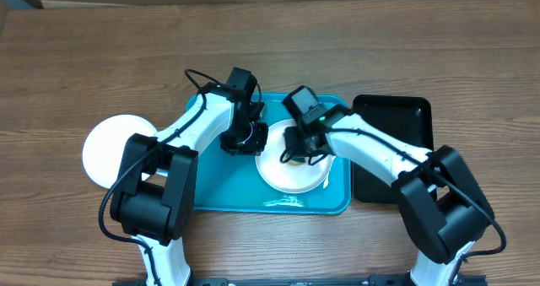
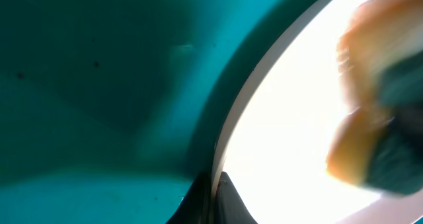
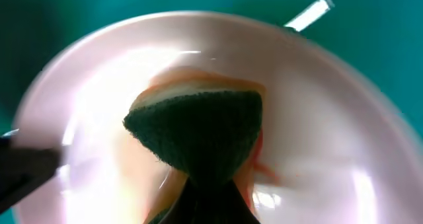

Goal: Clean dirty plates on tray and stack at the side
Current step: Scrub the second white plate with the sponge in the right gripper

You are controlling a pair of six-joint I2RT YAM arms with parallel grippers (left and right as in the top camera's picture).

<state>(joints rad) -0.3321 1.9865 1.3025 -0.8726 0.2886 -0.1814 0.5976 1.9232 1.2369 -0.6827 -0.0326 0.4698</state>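
Observation:
A white plate (image 1: 291,175) lies on the turquoise tray (image 1: 219,197). My left gripper (image 1: 246,139) is shut on this plate's left rim; in the left wrist view the rim (image 2: 228,138) runs between the dark jaws (image 2: 213,201). My right gripper (image 1: 297,151) is shut on a green and yellow sponge (image 3: 198,135) and presses it on the plate (image 3: 330,151), where orange-red smears (image 3: 268,171) show. The sponge shows blurred in the left wrist view (image 2: 373,118). Another white plate (image 1: 108,149) lies on the table left of the tray. A third plate is not in view.
A black tray (image 1: 396,117) lies right of the turquoise tray, partly under my right arm. The wooden table (image 1: 101,58) extends around both trays.

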